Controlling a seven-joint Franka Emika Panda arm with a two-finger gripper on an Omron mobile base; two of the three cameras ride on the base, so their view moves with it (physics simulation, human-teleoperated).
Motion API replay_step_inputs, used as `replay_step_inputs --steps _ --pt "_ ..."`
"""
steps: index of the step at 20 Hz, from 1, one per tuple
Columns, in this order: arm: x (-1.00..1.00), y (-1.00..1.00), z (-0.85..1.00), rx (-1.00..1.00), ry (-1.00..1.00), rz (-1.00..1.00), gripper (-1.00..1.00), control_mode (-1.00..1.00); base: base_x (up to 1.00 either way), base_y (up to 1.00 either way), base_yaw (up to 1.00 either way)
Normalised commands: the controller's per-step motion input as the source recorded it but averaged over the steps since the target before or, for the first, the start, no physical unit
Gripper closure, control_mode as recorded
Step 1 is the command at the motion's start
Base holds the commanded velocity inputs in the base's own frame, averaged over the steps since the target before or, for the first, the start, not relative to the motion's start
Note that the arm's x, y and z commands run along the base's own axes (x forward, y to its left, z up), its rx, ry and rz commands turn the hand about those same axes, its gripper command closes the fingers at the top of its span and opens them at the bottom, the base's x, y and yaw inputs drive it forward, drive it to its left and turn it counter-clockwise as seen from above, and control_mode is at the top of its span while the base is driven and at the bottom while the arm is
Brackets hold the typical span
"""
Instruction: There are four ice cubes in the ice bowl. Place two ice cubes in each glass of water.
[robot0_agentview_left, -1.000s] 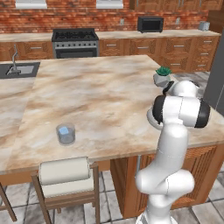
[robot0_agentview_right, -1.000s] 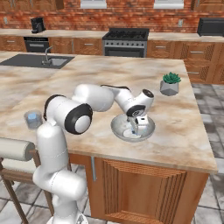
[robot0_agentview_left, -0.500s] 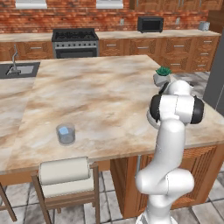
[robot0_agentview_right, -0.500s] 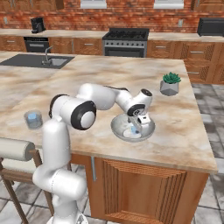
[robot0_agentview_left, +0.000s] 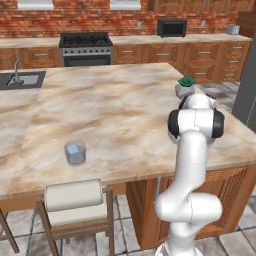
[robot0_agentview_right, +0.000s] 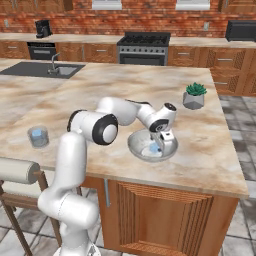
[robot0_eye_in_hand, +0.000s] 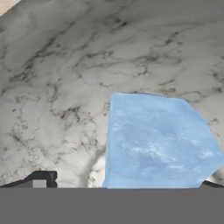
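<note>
Near the front edge of the broad beige-and-brown marbled stone counter (robot0_agentview_right: 210, 150), to the right of the white arm, sat the wide shallow whitish-grey round ice bowl (robot0_agentview_right: 136, 148), the landmark for everything else. Well to the bowl's left, near the same front edge, stood a short clear cylindrical glass of water (robot0_agentview_right: 38, 136), seen in the left base view with a pale blue cube inside it (robot0_agentview_left: 76, 153). Behind the bowl and to its right, well apart, stood a small grey pot with a green plant (robot0_agentview_right: 194, 96). The two-finger hand (robot0_agentview_right: 159, 148) reached down into the bowl from above, its fingers spread wide and released, gripping nothing. Inside the bowl, directly under the hand, lay a light-blue translucent ice cube (robot0_eye_in_hand: 157, 140), between the two dark fingertips (robot0_eye_in_hand: 41, 180) in the hand view and resting on the bowl's mottled grey floor.
</note>
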Motion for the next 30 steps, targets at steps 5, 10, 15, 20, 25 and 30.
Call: replay_step_inputs --steps 5,10,15,20,25,30 --pt "-0.04 -0.07 -0.20 0.00 0.04 -0.12 -1.00 -1.00 0.00 0.00 0.00" --pt "-0.27 -0.02 -0.27 0.00 0.07 -0.11 -1.00 -1.00 0.00 0.00 0.00" --pt "-0.09 0.14 -0.26 0.00 0.09 -0.08 -1.00 -1.00 0.00 0.00 0.00" --pt "-0.07 0.45 -0.38 -0.02 0.11 -0.07 1.00 -1.00 0.00 0.00 0.00" --pt "-0.22 0.14 -0.67 -0.07 0.06 -0.08 1.00 -1.00 0.00 0.00 0.00" --pt "-0.54 -0.10 -0.81 -0.09 -0.11 -0.09 1.00 -1.00 0.00 0.00 0.00"
